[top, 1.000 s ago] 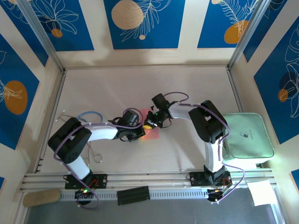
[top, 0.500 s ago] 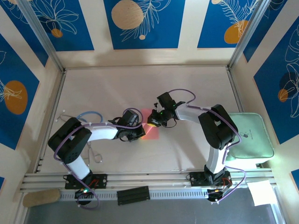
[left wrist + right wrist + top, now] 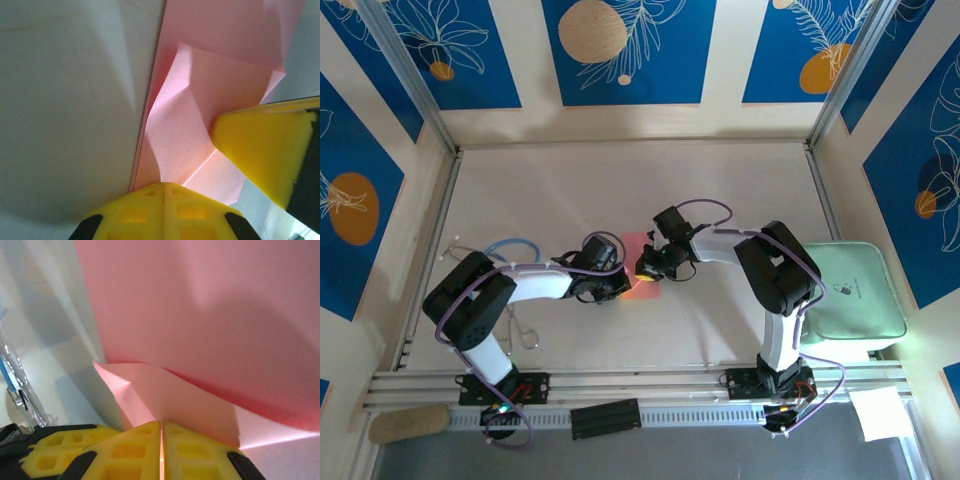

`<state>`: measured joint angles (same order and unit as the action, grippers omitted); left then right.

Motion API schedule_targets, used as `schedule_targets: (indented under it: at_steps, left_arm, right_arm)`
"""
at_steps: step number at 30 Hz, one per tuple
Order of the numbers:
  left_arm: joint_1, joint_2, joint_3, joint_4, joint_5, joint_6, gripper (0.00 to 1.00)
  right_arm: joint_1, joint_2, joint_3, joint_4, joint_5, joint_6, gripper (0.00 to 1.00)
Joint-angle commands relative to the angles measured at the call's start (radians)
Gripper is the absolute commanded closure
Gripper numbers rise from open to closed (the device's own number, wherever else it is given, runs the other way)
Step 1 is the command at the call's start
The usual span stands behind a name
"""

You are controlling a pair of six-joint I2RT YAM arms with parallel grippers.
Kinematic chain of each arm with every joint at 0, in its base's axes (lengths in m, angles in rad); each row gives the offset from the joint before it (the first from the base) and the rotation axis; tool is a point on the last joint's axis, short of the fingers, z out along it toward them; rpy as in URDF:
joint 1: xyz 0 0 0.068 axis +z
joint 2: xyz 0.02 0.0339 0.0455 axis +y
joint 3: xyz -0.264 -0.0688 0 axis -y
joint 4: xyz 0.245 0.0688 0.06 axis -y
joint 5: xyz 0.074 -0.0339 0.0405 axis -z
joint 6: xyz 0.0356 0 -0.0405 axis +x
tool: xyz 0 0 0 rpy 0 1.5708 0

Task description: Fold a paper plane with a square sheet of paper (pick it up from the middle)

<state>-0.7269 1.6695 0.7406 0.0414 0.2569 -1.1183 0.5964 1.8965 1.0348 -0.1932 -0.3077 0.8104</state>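
Square sheet of paper part-creased, no plane shape yet; we see left gripper jaws clenched on it and right gripper jaws still closing.

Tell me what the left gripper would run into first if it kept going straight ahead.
The pink paper: the left gripper sits shut at its edge, folded layers directly ahead. The right gripper is off to one side, but close to that line.

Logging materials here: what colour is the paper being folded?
Pink. The square sheet of paper shows best in the left wrist view.
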Motion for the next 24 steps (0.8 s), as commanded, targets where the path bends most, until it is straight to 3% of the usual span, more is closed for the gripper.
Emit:
schedule_targets:
  at_steps: [1, 9, 24]
  left_arm:
    - [0.002, 0.015, -0.02, -0.079, -0.013, 0.002, 1.0]
    - [0.002, -0.047, 0.001, 0.01, 0.002, 0.056, 0.99]
    - [0.015, 0.04, 0.04, -0.076, -0.038, 0.062, 1.0]
  right_arm:
    - [0.005, 0.025, 0.024, 0.001, -0.024, -0.022, 0.9]
    - [0.011, 0.054, 0.001, -0.018, 0.016, -0.043, 0.91]
    - [0.013, 0.059, -0.023, -0.003, 0.059, -0.078, 0.96]
